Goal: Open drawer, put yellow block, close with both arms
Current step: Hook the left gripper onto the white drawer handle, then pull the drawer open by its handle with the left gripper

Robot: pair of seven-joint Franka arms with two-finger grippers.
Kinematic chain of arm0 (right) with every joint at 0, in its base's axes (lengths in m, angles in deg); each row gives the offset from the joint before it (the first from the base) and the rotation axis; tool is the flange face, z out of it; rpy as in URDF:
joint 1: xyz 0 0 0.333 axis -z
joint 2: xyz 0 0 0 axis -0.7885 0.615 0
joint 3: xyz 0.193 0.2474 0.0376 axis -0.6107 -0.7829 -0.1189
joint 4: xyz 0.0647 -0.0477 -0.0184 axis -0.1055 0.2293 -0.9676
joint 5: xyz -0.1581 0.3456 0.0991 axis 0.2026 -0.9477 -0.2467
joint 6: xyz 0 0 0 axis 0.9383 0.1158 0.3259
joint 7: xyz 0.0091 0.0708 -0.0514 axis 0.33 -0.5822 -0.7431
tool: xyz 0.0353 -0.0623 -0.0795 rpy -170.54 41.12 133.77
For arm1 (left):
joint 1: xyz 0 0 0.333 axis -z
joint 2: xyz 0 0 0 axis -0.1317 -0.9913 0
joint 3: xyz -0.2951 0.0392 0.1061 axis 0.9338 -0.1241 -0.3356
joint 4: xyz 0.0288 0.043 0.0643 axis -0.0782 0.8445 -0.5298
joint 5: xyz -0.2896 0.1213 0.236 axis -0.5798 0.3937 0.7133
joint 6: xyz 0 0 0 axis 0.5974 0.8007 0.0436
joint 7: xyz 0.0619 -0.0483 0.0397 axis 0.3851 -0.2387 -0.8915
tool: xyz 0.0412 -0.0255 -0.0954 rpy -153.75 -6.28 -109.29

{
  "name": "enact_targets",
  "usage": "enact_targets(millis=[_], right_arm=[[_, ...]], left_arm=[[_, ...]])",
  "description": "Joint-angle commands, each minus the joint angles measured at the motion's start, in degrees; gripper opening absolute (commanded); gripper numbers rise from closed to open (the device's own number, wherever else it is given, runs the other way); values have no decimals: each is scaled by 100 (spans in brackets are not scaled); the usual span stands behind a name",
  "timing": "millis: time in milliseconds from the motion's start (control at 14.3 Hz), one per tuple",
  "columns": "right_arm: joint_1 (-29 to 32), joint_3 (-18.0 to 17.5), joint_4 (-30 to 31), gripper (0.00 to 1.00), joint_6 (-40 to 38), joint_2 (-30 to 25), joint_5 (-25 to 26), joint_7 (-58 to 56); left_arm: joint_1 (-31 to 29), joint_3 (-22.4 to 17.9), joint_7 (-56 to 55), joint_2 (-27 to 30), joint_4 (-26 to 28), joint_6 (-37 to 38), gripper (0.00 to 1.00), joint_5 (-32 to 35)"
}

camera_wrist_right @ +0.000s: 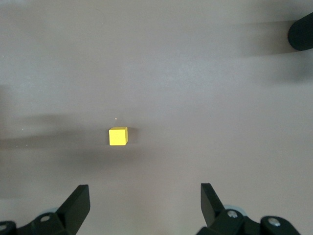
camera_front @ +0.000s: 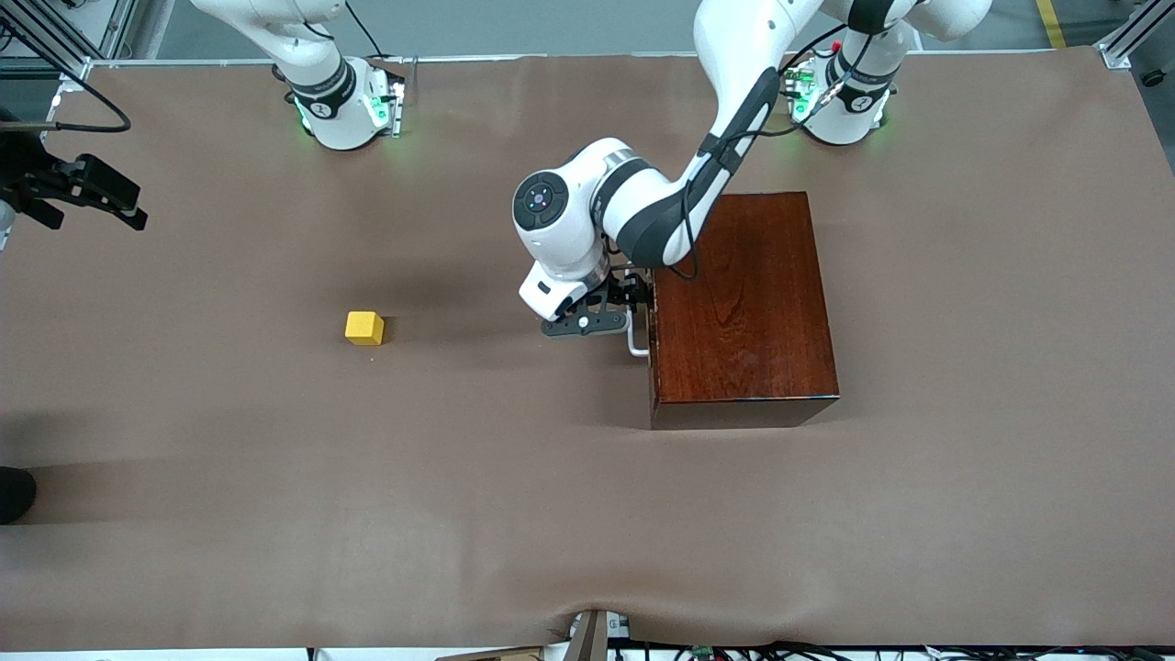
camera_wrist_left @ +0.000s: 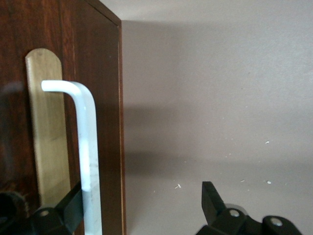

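A: Why is the left gripper (camera_front: 613, 308) at the drawer (camera_front: 653, 330) front?
B: Its spread fingers straddle the white handle (camera_wrist_left: 87, 161), not yet clamped, probably to pull it out.
A: And the yellow block (camera_front: 364, 328)?
B: On the table (camera_front: 587, 514), well apart from the drawer, toward the right arm's end. The right gripper (camera_wrist_right: 144, 208) waits wide apart above it.

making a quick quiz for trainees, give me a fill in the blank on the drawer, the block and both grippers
1. The left gripper is at the drawer's white ____, its fingers open.
2. The drawer in the wooden box is ____.
3. The yellow block rests on the ____, toward the right arm's end.
4. The right gripper hangs ____ above the block, holding nothing.

Missing words: handle; closed; table; open
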Motion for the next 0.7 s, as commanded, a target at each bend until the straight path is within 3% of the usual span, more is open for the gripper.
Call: enact_targets(millis=[0,629], right_arm=[[72,-42,-111,100,-75,32,-37,-8],[72,-42,-102,100,-75,41,-37,-8]], left_arm=[[60,-2,24,-131,-186,-238,100,56],[60,24,24,-139,-274,-818,100,-304]])
